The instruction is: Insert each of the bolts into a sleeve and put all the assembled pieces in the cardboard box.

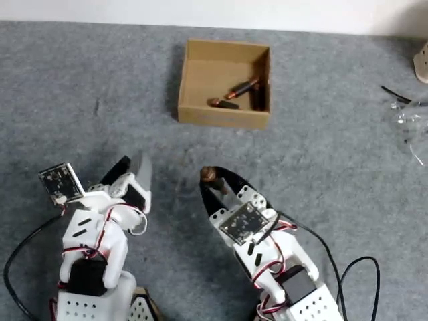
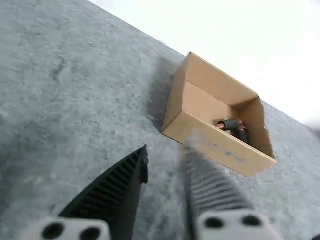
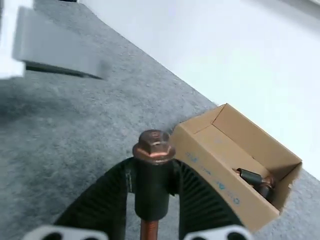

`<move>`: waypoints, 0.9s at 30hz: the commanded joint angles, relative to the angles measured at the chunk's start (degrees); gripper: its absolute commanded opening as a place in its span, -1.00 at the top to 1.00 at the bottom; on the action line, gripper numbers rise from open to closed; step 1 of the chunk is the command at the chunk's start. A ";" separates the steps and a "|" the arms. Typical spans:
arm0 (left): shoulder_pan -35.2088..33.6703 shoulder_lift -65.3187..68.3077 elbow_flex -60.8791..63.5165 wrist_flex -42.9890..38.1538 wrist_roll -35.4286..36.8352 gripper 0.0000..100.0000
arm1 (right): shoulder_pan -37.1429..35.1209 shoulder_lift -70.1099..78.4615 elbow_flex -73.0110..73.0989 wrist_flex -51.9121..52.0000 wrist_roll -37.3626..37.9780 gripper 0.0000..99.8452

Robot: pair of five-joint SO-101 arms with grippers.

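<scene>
My right gripper [image 3: 152,187] is shut on an assembled piece [image 3: 152,175], a copper bolt with a hex head standing up through a black sleeve. In the high view that piece [image 1: 210,176] sits at the right gripper's tip [image 1: 212,184], a short way in front of the cardboard box [image 1: 224,118]. Inside the box lie assembled pieces [image 1: 235,93], also seen from the right wrist [image 3: 256,181] and the left wrist [image 2: 233,127]. My left gripper [image 2: 165,167] is open with nothing between its fingers, over the grey carpet to the left [image 1: 134,170].
Grey carpet [image 1: 321,154] covers the table all around. Clear plastic bits and a black wire [image 1: 404,110] lie at the far right edge. A white wall runs behind the box.
</scene>
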 commanded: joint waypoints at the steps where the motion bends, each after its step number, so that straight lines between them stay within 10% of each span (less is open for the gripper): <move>1: -1.10 -0.40 -2.86 -1.05 -6.68 0.98 | 1.71 -0.66 6.20 -2.68 0.18 0.99; 6: 0.04 -0.22 -0.75 -1.41 -10.11 0.99 | 1.98 -0.40 6.20 -2.42 0.09 0.99; 12: 0.22 -0.40 3.56 -0.09 -37.10 0.99 | 8.57 -0.66 5.76 -2.77 -6.07 0.99; 27: -0.13 -0.40 8.92 -8.09 -35.87 0.99 | 16.66 -0.66 5.76 7.87 -11.52 0.99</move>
